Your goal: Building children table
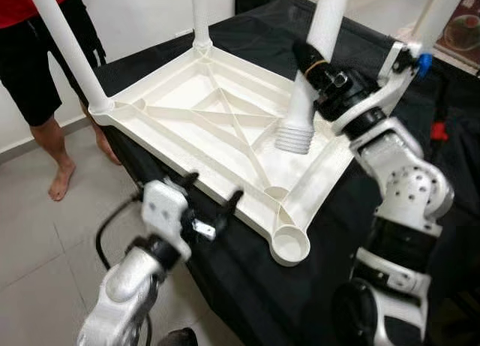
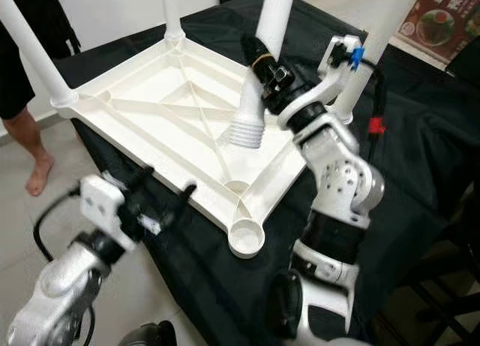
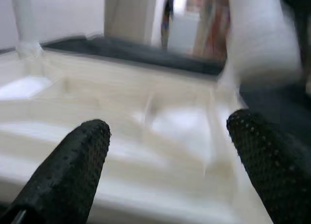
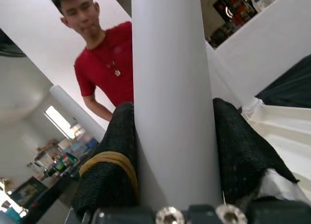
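Note:
A white plastic tabletop (image 1: pixel 217 121) lies upside down on a black-covered table (image 1: pixel 247 286). White legs stand in its far-left corner (image 1: pixel 64 46), far corner (image 1: pixel 201 19) and right corner (image 1: pixel 439 16). The near corner socket (image 1: pixel 290 245) is empty. My right gripper (image 1: pixel 309 57) is shut on a fourth white leg (image 1: pixel 328 16), tilted, its ribbed end (image 1: pixel 295 138) hanging just above the tabletop's underside, short of the socket. My left gripper (image 1: pixel 211 192) is open at the tabletop's near edge, its fingers (image 3: pixel 73 170) spread before the rim (image 3: pixel 146 136).
A person in a red shirt and black shorts (image 1: pixel 34 61) stands barefoot at the table's far-left side. Grey tiled floor (image 1: pixel 45 263) lies left of the table. The black cloth hangs over the near edge.

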`<state>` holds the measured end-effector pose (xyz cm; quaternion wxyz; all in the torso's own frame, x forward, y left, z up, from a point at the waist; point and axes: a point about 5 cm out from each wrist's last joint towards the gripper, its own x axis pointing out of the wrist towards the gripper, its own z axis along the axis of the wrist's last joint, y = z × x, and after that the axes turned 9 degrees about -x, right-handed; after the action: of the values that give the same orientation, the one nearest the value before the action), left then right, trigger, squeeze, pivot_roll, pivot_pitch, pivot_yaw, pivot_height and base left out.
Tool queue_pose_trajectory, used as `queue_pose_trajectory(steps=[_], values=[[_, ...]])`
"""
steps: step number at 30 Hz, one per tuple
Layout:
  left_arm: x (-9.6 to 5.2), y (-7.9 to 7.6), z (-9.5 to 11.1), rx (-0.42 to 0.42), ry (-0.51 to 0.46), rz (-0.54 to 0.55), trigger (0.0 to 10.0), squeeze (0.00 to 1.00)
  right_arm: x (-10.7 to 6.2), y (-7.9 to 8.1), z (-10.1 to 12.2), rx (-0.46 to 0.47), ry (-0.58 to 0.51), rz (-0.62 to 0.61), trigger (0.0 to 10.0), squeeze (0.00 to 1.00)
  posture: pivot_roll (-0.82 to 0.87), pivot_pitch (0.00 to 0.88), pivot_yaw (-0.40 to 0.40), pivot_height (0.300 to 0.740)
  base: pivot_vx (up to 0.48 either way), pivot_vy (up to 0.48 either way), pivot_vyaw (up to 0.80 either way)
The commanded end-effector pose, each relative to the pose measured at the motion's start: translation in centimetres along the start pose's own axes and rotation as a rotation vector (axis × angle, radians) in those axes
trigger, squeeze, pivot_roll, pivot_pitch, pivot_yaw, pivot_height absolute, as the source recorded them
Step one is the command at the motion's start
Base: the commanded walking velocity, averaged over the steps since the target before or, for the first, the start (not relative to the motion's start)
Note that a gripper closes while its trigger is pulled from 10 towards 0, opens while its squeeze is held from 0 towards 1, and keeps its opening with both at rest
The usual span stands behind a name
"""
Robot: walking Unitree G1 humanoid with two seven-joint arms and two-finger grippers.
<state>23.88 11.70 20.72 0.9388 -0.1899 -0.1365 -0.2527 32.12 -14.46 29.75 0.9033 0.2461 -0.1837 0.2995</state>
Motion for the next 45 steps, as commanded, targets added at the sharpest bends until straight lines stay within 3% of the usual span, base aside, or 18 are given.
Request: queue_pose_trajectory(steps=[1, 3, 4, 6, 8, 10, 11, 12, 13, 14, 19, 20, 21, 22, 27, 28, 36, 45], values=[[-0.2, 0.6, -0.6, -0.119, 0.025, 0.02, 10.0, 0.0, -0.1, 0.5, 0.7, -0.022, -0.055, 0.018, 10.0, 0.0, -0.01, 0.154, -0.026, 0.74, 0.0, 0.0, 0.0], [-0.2, 0.6, -0.6, -0.129, 0.024, 0.019, 10.0, 0.0, -0.1, 0.5, 0.7, -0.018, -0.062, 0.016, 10.0, 0.0, -0.01, 0.154, -0.026, 0.74, 0.0, 0.0, 0.0], [0.4, 0.1, -0.1, -0.296, -0.022, -0.034, 10.0, 0.0, -0.3, 1.0, 0.5, -0.055, -0.069, 0.038, 10.0, 0.0, -0.01, 0.144, -0.017, 0.74, 0.0, 0.0, 0.0], [1.1, -0.7, 1.0, -0.523, -0.081, -0.151, 10.0, 0.0, -0.5, 1.9, 0.2, -0.103, -0.077, 0.082, 10.0, 0.0, -0.02, 0.138, -0.012, 0.74, 0.0, 0.0, 0.0], [1.3, -1.0, 1.4, -0.58, -0.094, -0.197, 10.0, 0.0, -0.6, 2.2, 0.1, -0.113, -0.078, 0.098, 10.0, 0.0, -0.02, 0.138, -0.012, 0.74, 0.0, 0.0, 0.0], [1.6, -1.7, 1.9, -0.583, -0.037, -0.352, 10.0, 0.0, -0.6, 2.6, -0.1, -0.142, -0.074, 0.128, 10.0, 0.0, -0.02, 0.132, -0.008, 0.74, 0.0, 0.0, 0.0], [1.6, -1.7, 1.9, -0.583, -0.037, -0.352, 10.0, 0.0, -0.6, 2.6, -0.1, -0.142, -0.074, 0.128, 10.0, 0.0, -0.02, 0.132, -0.008, 0.74, 0.0, 0.0, 0.0], [1.5, -1.9, 2.2, -0.528, 0.029, -0.456, 10.0, 0.0, -0.5, 3.0, -0.2, -0.167, -0.072, 0.156, 10.0, 0.0, -0.02, 0.129, -0.004, 0.74, 0.0, 0.0, 0.0], [1.5, -1.8, 2.3, -0.518, 0.042, -0.47, 10.0, 0.0, -0.5, 3.0, -0.2, -0.171, -0.074, 0.162, 10.0, 0.0, -0.02, 0.129, -0.004, 0.74, 0.0, 0.0, 0.0], [1.6, -1.4, 2.5, -0.497, 0.073, -0.496, 10.0, 1.0, -0.5, 3.3, -0.1, -0.183, -0.076, 0.192, 10.0, 0.0, -0.01, 0.127, 0.001, 0.74, 0.0, 0.0, 0.0], [2.0, -0.1, 3.0, -0.399, 0.147, -0.503, 10.0, 1.0, -0.3, 4.0, 0.2, -0.203, -0.089, 0.262, 10.0, 0.0, -0.01, 0.125, 0.004, 0.74, 0.0, 0.0, 0.0], [2.2, 0.2, 3.1, -0.362, 0.165, -0.499, 10.0, 0.19, -0.3, 4.2, 0.2, -0.205, -0.094, 0.277, 10.0, 0.0, -0.01, 0.124, 0.004, 0.74, 0.0, 0.0, 0.0], [2.4, 0.4, 3.1, -0.327, 0.177, -0.502, 10.0, 0.19, -0.3, 4.3, 0.2, -0.206, -0.097, 0.289, 10.0, 0.0, -0.01, 0.124, 0.006, 0.74, 0.0, 0.0, 0.0], [2.5, 0.4, 3.3, -0.302, 0.182, -0.516, 10.0, 0.0, -0.3, 4.6, 0.2, -0.208, -0.098, 0.307, 10.0, 0.0, -0.01, 0.126, 0.006, 0.74, 0.0, 0.0, 0.0], [2.9, -0.2, 3.5, -0.28, 0.193, -0.586, 10.0, 0.0, -0.3, 5.1, 0.2, -0.208, -0.101, 0.348, 10.0, 0.0, 0.0, 0.127, 0.006, 0.74, 0.0, 0.0, 0.0], [3.2, -1.2, 3.3, -0.275, 0.205, -0.643, 10.0, 0.0, -0.3, 5.5, 0.2, -0.2, -0.101, 0.37, 10.0, 0.0, -0.01, 0.131, 0.006, 0.74, 0.0, 0.0, 0.0], [3.7, -3.2, 2.9, -0.267, 0.245, -0.815, 10.0, 0.0, -0.4, 6.5, -0.1, -0.191, -0.085, 0.428, 10.0, 0.0, -0.02, 0.133, 0.006, 0.74, 0.0, 0.0, 0.0], [5.3, -1.6, 3.5, -0.091, 0.237, -0.725, 10.0, 0.0, -0.5, 7.0, 0.1, -0.182, -0.078, 0.465, 10.0, 0.0, -0.02, 0.141, 0.006, 0.74, 0.0, 0.0, 0.0]])
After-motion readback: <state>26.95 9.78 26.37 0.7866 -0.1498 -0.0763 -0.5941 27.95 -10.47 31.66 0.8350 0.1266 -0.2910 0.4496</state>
